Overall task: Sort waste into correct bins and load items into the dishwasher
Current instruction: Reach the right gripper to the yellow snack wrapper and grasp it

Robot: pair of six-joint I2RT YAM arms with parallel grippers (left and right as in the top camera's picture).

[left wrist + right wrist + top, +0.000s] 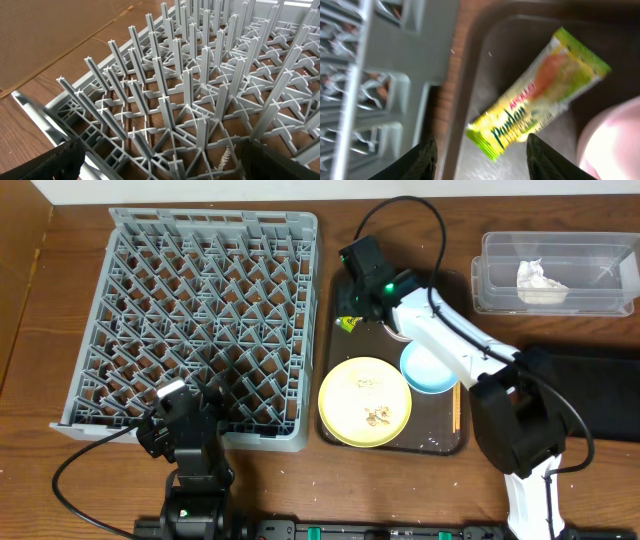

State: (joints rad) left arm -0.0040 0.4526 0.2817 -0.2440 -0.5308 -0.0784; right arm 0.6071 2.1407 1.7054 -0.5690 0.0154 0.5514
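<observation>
Brown wood surface (pixel 460 220) fills my overhead feed. Largest on it is the grey dish rack (pixel 200 320), at the left. My left end effector (pixel 160 165) is spread wide over its near edge, empty. Just right lies the dark brown serving tray (pixel 430 430) with the yellow plate (pixel 364 402) and its crumbs (pixel 378 416), the light blue bowl (pixel 428 370), the chopsticks (pixel 456 408) and the wrapper (pixel 535 107). My right end effector (pixel 482 157) hangs over that wrapper, partly spread, pinching nothing; its arm crosses the tray. The clear tub (pixel 556 273), far right, holds the white tissue (pixel 538 280). The black tray (pixel 600 395) sits nearer.
</observation>
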